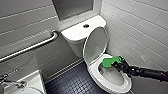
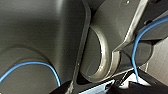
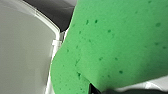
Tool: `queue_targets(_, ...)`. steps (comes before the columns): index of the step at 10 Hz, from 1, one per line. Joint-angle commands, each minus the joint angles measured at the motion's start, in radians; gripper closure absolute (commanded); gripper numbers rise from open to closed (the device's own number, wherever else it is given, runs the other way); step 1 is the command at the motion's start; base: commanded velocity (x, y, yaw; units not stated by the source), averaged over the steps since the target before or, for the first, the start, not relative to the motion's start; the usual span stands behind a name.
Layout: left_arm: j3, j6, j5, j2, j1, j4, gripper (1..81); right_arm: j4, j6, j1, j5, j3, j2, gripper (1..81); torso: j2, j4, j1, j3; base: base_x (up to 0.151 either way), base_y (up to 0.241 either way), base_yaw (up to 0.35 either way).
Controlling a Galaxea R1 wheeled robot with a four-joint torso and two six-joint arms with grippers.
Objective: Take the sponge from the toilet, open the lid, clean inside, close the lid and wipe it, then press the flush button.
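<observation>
Lower right: right gripper [image 1: 117, 64] jaws clamped on sponge [image 1: 109, 62] over open toilet [image 1: 96, 75] bowl. Best: press flat, sweep inner wall.

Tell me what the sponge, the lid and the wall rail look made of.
The sponge: soft green foam, matte, dotted with small pores. The lid: probably smooth white plastic, glossy, with soft reflections. The wall rail: likely metal, a grey tube with a long highlight.
</observation>
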Motion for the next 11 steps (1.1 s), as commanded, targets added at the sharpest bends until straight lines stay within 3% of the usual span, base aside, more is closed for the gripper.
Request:
queue_targets(1, 0.007, 0.003, 0.094, -0.013, 0.042, -0.006, 1.0, 0.031, -0.005, 0.133, -0.218, -0.188, 0.075, 81.1, 0.000, 0.000, 0.000, 0.000, 0.000, 0.000, 0.000)
queue_targets(3, 0.001, 0.003, 0.094, -0.010, 0.042, -0.006, 1.0, 0.056, -0.005, 0.130, -0.350, -0.354, 0.129, 81.1, 0.000, 0.000, 0.000, 0.000, 0.000, 0.000, 0.000)
queue_targets(5, 0.001, 0.003, 0.094, 0.001, 0.042, 0.004, 1.0, 0.056, -0.002, 0.124, -0.364, -0.355, 0.113, 81.1, 0.000, 0.000, 0.000, 0.000, 0.000, 0.000, 0.000)
queue_targets(6, 0.001, 0.003, 0.094, 0.001, 0.043, 0.005, 1.0, 0.053, 0.001, 0.107, -0.352, -0.289, 0.074, 81.1, 0.000, 0.000, 0.000, 0.000, 0.000, 0.000, 0.000)
queue_targets(7, 0.001, 0.005, 0.094, 0.003, 0.042, 0.005, 1.0, 0.048, 0.001, 0.088, -0.275, -0.198, 0.026, 81.1, 0.000, 0.000, 0.000, 0.000, 0.000, 0.000, 0.000)
queue_targets(8, 0.001, 0.005, 0.094, 0.003, 0.043, 0.007, 1.0, 0.039, 0.002, 0.070, -0.126, -0.068, -0.029, 81.1, 0.000, 0.000, 0.000, 0.000, 0.000, 0.000, 0.000)
queue_targets(9, 0.001, 0.005, 0.094, 0.004, 0.042, 0.007, 1.0, 0.008, 0.002, 0.049, -0.064, 0.017, -0.072, 81.1, 0.000, 0.000, 0.000, 0.000, 0.000, 0.000, 0.000)
queue_targets(11, 0.001, 0.005, 0.094, 0.006, 0.043, 0.008, 1.0, -0.044, 0.034, -0.002, -0.057, 0.067, -0.146, 81.1, 0.000, 0.000, 0.000, 0.000, 0.000, 0.000, 0.000)
